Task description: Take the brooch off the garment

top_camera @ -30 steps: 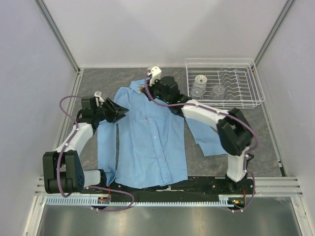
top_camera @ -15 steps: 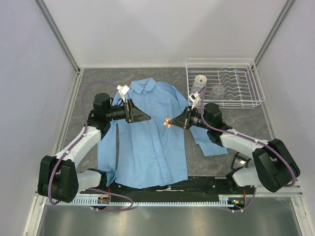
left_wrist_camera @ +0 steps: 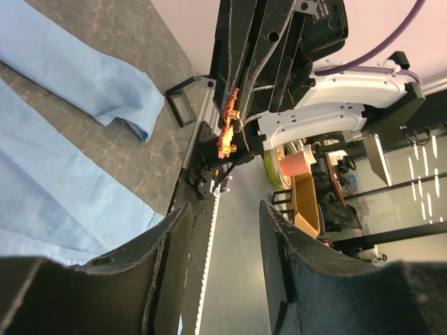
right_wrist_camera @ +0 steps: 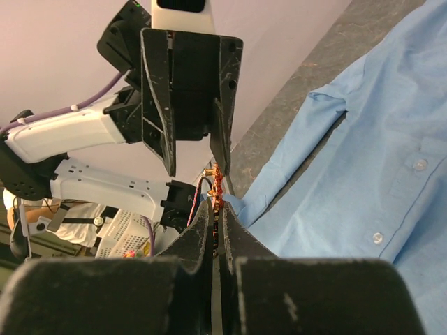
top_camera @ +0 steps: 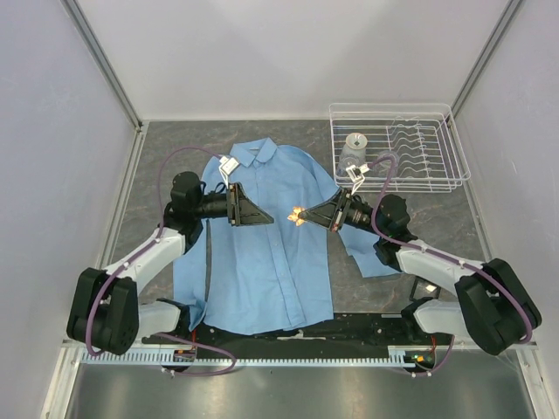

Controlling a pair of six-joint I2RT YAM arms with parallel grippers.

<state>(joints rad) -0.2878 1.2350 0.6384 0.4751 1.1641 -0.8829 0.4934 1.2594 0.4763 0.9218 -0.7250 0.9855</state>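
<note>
The light blue shirt (top_camera: 266, 236) lies flat on the table, collar at the far end. My right gripper (top_camera: 306, 215) is shut on the small orange-red brooch (top_camera: 297, 216) and holds it in the air above the shirt's chest, clear of the cloth. The brooch sticks out past the shut fingertips in the right wrist view (right_wrist_camera: 215, 185). My left gripper (top_camera: 264, 217) is open and empty, pointing right at the brooch from a short gap. The left wrist view shows the brooch (left_wrist_camera: 228, 132) ahead between the right fingers, with shirt cloth (left_wrist_camera: 63, 181) below.
A clear wire dish rack (top_camera: 397, 148) with small cups stands at the back right. The shirt's right sleeve (top_camera: 367, 249) lies folded under the right arm. White walls enclose the table on three sides.
My right gripper has shifted to the right and lifted with the brooch. My left gripper has moved right toward it. One second ago my right gripper was up at the collar.
</note>
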